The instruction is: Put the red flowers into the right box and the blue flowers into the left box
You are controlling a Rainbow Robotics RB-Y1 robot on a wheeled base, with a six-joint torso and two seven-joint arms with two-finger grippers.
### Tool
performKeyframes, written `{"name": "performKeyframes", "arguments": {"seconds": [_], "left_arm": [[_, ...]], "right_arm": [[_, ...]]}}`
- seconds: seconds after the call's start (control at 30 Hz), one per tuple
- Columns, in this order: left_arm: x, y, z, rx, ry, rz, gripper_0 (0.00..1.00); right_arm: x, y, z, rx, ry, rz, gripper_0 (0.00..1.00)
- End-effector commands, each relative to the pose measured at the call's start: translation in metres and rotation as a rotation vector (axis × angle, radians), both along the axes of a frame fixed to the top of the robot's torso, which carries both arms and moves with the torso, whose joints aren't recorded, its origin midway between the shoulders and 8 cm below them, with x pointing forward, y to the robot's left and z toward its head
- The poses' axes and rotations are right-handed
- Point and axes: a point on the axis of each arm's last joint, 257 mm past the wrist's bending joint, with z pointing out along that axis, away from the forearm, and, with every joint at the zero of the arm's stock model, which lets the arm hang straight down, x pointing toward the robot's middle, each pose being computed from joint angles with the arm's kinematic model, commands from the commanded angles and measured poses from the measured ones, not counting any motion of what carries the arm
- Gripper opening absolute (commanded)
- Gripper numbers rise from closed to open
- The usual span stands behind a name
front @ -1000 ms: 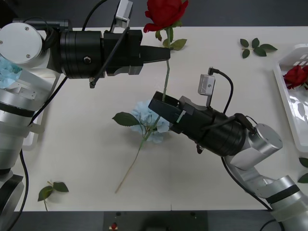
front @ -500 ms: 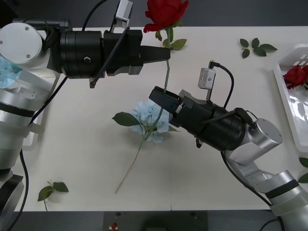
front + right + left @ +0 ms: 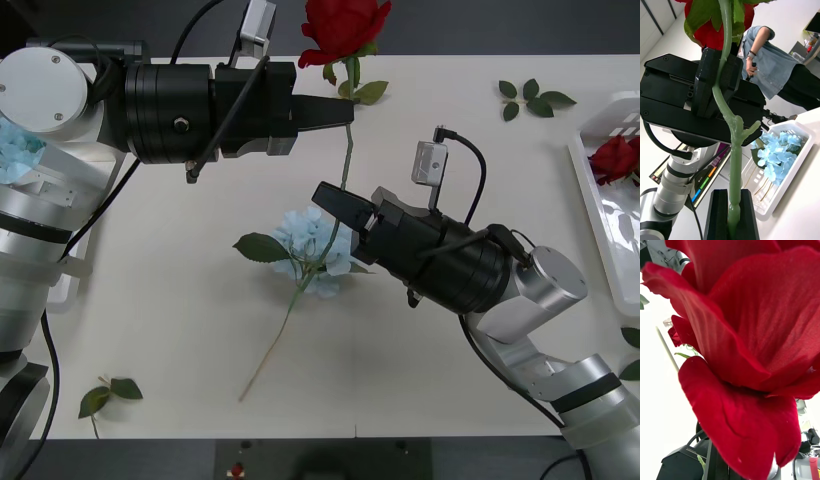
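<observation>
Both hands (image 3: 340, 112) (image 3: 338, 203) grip red rose (image 3: 343, 25).

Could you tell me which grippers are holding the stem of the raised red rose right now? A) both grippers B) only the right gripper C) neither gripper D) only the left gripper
A: the left gripper pinches the red rose stem just below the bloom, while the right gripper is shut on the same stem lower down.

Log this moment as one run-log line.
red rose: held mid-air | left gripper: shut on upper stem | right gripper: shut on lower stem | blue flower: on table
</observation>
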Motion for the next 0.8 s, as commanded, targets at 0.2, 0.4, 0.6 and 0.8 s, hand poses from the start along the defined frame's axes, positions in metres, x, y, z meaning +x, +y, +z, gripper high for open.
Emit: {"name": "performKeyframes", "arguments": {"seconds": [0.2, 0.4, 0.6, 0.8], "left_arm": [[-0.006, -0.006, 0.027, -0.003, -0.122, -0.025, 1.00], [-0.006, -0.006, 0.027, -0.003, -0.122, -0.025, 1.00], [-0.006, -0.006, 0.027, -0.003, -0.122, -0.025, 1.00], [-0.006, -0.006, 0.027, -0.003, -0.122, -0.025, 1.00]], "right_arm": [[-0.005, 0.000, 0.011, 0.006, -0.034, 0.004, 0.00], [-0.003, -0.002, 0.012, 0.007, -0.035, -0.002, 0.00], [0.000, -0.008, 0.012, 0.000, -0.039, -0.011, 0.00], [0.010, -0.027, 0.010, -0.047, -0.058, -0.042, 0.00]]}}
